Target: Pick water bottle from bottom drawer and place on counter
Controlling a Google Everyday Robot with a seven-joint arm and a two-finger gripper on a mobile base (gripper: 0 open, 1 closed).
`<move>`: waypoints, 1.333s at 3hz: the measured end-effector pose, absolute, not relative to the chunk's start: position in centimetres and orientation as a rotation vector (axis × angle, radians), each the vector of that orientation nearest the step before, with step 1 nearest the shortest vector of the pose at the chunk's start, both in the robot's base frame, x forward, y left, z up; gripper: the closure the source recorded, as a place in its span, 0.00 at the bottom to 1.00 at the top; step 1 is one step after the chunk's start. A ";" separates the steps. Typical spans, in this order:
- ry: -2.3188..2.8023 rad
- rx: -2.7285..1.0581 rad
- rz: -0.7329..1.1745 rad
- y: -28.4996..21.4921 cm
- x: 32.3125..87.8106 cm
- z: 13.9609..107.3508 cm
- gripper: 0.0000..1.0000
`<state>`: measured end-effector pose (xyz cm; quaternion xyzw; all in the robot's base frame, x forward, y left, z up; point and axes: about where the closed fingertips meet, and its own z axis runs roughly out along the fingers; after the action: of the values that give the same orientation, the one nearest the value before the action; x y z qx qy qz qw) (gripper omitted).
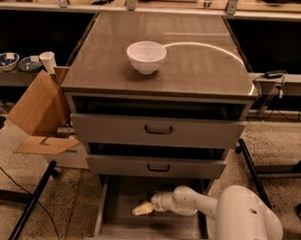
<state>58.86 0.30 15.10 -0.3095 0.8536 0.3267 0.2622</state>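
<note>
Where the bottom drawer (118,225) stands open, the gripper (142,209) inside, jaws' state unclear; white bowl (146,56) on the counter (203,69).

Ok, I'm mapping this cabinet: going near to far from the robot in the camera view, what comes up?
The gripper inside the open bottom drawer → middle drawer → top drawer → counter → white bowl on it.

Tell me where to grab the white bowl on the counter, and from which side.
Probably the near rim, from above: the bowl stands upright, mouth up, on the counter, and its rounded wall narrows toward the foot, so a side grasp would likely slip. The gripper is down in the open bottom drawer.
</note>
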 end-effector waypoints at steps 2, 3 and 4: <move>2.365 -0.776 0.839 -2.2 57.6 14.7 0.00; 2.355 -0.790 0.792 -3.1 57.4 15.7 0.00; 2.373 -0.847 0.696 -4.1 57.6 17.2 0.00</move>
<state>57.65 -4.06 17.22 -0.3130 0.8764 0.2570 0.2607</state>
